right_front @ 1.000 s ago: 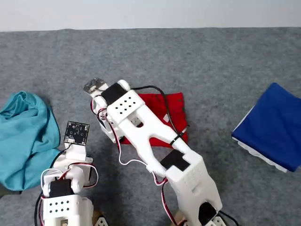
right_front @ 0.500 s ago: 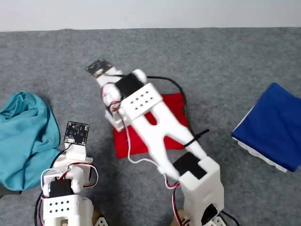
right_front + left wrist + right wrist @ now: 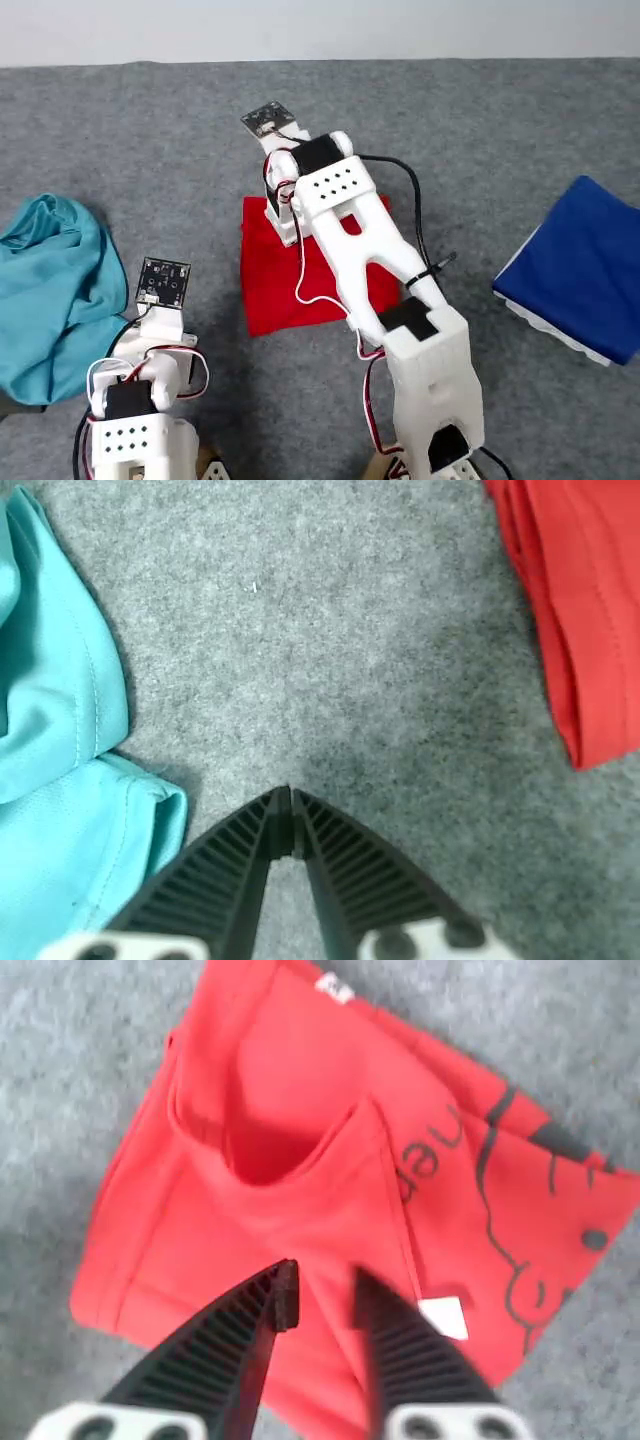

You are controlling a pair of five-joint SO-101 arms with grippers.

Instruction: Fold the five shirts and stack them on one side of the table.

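The red shirt [image 3: 300, 1150] lay folded flat near the middle of the grey table [image 3: 480, 120], between the crumpled teal shirt [image 3: 50, 290] and the folded blue shirt [image 3: 585, 260]. I judged it light and limp, its layers apt to slide over one another, so a hold would best pinch every layer at a folded edge, not the loose top flap. My right claw [image 3: 322, 1288] hung directly above it, jaws a little apart with nothing between them, tips near a raised crease. My left claw [image 3: 291, 798] was closed on nothing over bare table, the teal shirt just beside it and the red shirt farther off.
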